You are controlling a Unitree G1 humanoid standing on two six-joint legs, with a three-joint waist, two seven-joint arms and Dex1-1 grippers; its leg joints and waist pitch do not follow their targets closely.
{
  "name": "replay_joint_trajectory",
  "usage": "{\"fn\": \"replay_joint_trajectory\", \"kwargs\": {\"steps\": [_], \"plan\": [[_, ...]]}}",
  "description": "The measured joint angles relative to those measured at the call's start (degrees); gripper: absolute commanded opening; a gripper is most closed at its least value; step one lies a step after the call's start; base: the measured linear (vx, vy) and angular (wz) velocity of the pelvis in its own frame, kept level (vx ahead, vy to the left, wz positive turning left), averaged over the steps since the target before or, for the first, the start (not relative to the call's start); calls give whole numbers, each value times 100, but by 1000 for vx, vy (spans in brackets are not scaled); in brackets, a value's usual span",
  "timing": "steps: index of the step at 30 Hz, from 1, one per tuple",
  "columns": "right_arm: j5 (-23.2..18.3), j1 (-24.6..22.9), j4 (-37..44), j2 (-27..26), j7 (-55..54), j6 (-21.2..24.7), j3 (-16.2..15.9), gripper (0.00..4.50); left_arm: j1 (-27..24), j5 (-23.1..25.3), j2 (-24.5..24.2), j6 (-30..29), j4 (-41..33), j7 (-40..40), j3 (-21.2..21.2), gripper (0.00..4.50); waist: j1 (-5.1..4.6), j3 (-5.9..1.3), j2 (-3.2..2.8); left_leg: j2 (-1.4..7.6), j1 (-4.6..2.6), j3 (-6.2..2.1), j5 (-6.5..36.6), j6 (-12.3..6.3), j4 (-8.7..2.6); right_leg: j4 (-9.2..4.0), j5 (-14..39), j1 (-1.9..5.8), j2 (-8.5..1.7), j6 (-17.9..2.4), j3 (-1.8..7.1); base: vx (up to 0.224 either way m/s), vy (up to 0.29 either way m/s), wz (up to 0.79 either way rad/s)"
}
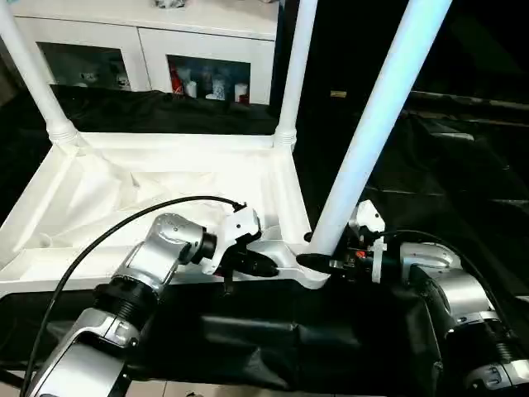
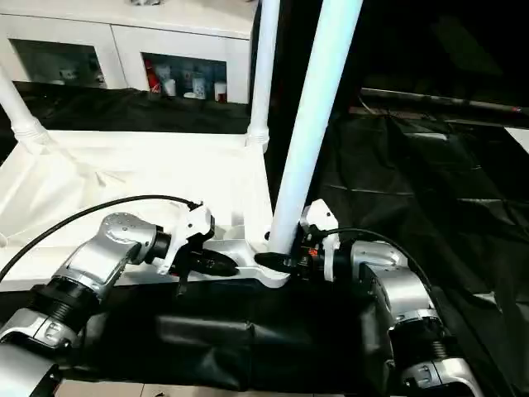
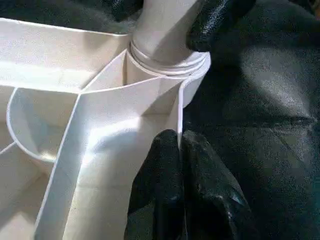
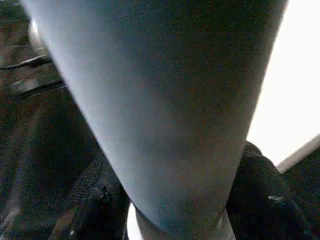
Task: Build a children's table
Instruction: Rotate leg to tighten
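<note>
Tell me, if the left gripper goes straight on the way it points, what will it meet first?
Most likely the near corner socket of the tabletop, where a leg stands. The shut left gripper already rests at the rim.

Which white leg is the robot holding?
The near-corner leg, closest to the robot. The right tool wraps its base. The two far legs stand untouched.

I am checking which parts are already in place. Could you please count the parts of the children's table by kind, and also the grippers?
Legs standing in corner sockets: 3 (far left, far right, near right)
Tabletop, upside down: 1
Grippers: 2 (left, right)
Total: 6
</note>
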State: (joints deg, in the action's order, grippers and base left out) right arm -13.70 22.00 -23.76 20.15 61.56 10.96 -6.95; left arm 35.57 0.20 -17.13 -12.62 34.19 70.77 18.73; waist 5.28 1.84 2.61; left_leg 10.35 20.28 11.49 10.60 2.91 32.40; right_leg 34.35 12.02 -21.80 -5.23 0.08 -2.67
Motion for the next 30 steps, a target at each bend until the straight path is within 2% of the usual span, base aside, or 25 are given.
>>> {"fn": "replay_joint_trajectory", "kwargs": {"steps": [6, 10, 14, 19, 21, 25, 26, 27, 30], "plan": [[311, 117, -557, -854, -2511, -292, 636, 200, 608, 273, 873, 23, 1143, -1773, -164, 0, -27, -2, 9, -13, -27, -2, -2, 5, 13, -17, 11, 28, -8, 19, 15, -27, 5, 0], [469, 177, -617, -1298, -3714, -283, 882, 198, 819, 317, 1201, 102, 1576, -2397, -190, 0, -32, -9, 12, -22, -28, -2, -2, 4, 14, -35, 11, 35, -9, 20, 25, 0, 0, 0], [551, 288, -710, -1556, -4399, -289, 980, 198, 942, 392, 1335, 274, 1836, -2675, -196, 0, -29, -11, 15, -25, -24, -5, -2, 4, 12, -37, 10, 36, -9, 21, 27, 0, 0, 0], [672, 333, -801, -1632, -4535, -430, 982, 198, 1000, 404, 1353, 380, 1974, -2706, -206, 0, -29, -18, 14, -25, -25, -7, -2, 4, 4, -36, 6, 35, -8, 23, 25, 0, 0, 0], [709, 305, -801, -1591, -4415, -485, 981, 266, 1005, 404, 1357, 422, 2005, -2699, -203, 0, -22, -19, 9, -25, -25, -7, -2, 4, -2, -36, 5, 35, -9, 23, 24, 0, 0, 0], [656, 205, -737, -1472, -3857, -511, 950, 277, 1065, 403, 1272, 501, 2111, -2665, -242, 0, -37, -19, 9, -24, -26, -10, -2, 4, -12, -35, 4, 33, -7, 26, 20, 0, 0, 0], [655, 204, -737, -1463, -3807, -514, 943, 294, 1086, 405, 1258, 504, 2136, -2666, -261, 0, -56, -18, 8, -24, -25, -10, -2, 4, -14, -35, 3, 29, -7, 27, 20, 0, 0, 0], [599, 204, -705, -1347, -3612, -473, 905, 308, 1103, 409, 1229, 514, 2149, -2643, -258, 0, -69, -17, 6, -24, -22, -11, -2, 5, -13, -35, 2, 24, -7, 27, 19, 0, 0, 0], [453, 199, -537, -908, -2831, -226, 737, 308, 1103, 412, 1126, 561, 2103, -2439, -251, 0, -85, -9, 5, -23, -15, -10, -2, 4, -16, -35, -14, 13, -6, 33, 20, 0, 0, 0]]}}
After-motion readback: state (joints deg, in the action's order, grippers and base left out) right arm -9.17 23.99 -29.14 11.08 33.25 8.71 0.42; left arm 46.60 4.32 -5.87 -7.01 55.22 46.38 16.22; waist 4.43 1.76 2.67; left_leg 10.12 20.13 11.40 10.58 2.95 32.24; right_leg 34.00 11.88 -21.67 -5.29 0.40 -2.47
